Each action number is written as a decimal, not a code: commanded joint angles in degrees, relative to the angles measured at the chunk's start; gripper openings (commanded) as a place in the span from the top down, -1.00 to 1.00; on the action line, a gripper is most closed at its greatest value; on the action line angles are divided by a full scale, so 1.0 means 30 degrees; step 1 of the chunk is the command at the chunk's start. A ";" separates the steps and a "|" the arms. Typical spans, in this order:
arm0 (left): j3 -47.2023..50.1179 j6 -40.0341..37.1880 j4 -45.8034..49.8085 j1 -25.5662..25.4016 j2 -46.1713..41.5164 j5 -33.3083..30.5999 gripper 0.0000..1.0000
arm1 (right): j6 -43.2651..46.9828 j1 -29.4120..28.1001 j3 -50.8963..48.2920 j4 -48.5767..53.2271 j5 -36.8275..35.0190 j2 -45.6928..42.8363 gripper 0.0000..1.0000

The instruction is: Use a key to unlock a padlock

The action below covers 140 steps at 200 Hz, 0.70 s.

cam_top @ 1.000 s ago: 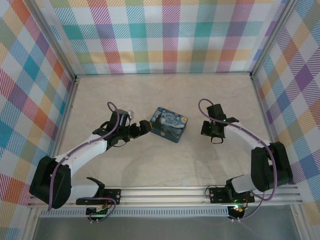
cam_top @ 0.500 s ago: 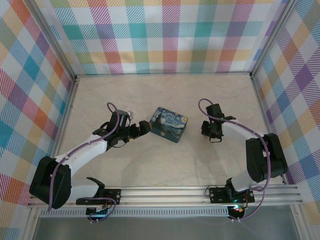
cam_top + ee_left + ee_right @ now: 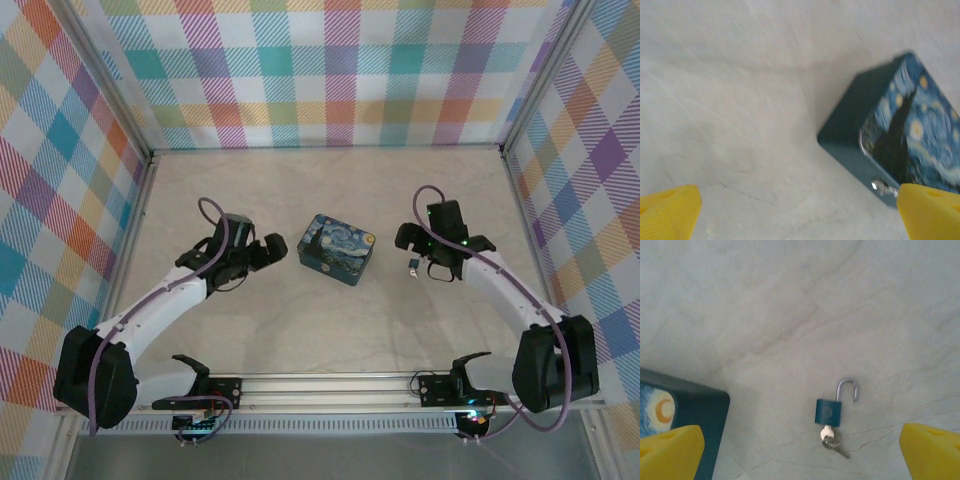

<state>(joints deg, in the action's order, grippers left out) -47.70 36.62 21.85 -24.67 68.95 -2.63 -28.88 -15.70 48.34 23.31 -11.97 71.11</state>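
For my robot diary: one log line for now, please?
padlock: open, on table | key: in padlock | right gripper: open | left gripper: open

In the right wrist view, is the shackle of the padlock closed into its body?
No, the shackle of the blue padlock stands open, one end free of the body, with the key in its underside.

On surface (image 3: pixel 300 320): box (image 3: pixel 338 249) mid; padlock (image 3: pixel 829 412) just R of it, not touching; key (image 3: pixel 826 431) at padlock's base, touching.
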 commanded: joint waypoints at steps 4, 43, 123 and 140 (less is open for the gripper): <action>-0.1265 -0.2648 0.0480 0.0370 0.0215 -0.5390 -1.00 | 0.1085 0.0108 -0.0521 -0.1801 -0.2852 -0.0923 -0.99; 0.1464 -1.1056 -0.6902 0.1390 0.0401 -1.1362 -1.00 | 0.5180 0.0100 -0.3327 -0.7690 -0.6378 -0.1147 -0.99; 0.6374 -1.1792 -1.8342 0.5171 0.4706 -0.8398 -1.00 | 1.0095 0.1143 -0.8963 -2.3047 -0.7406 0.2132 -1.00; 0.7886 -1.2265 -2.2316 0.5217 0.5915 -0.7219 -1.00 | 0.9732 0.1860 -0.9594 -2.5259 -0.5229 0.3813 -0.99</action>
<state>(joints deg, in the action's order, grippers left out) -29.10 3.90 -23.57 -9.28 83.00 -28.29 -2.04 -12.36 22.13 -33.04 -33.67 77.17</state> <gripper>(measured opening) 0.997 0.996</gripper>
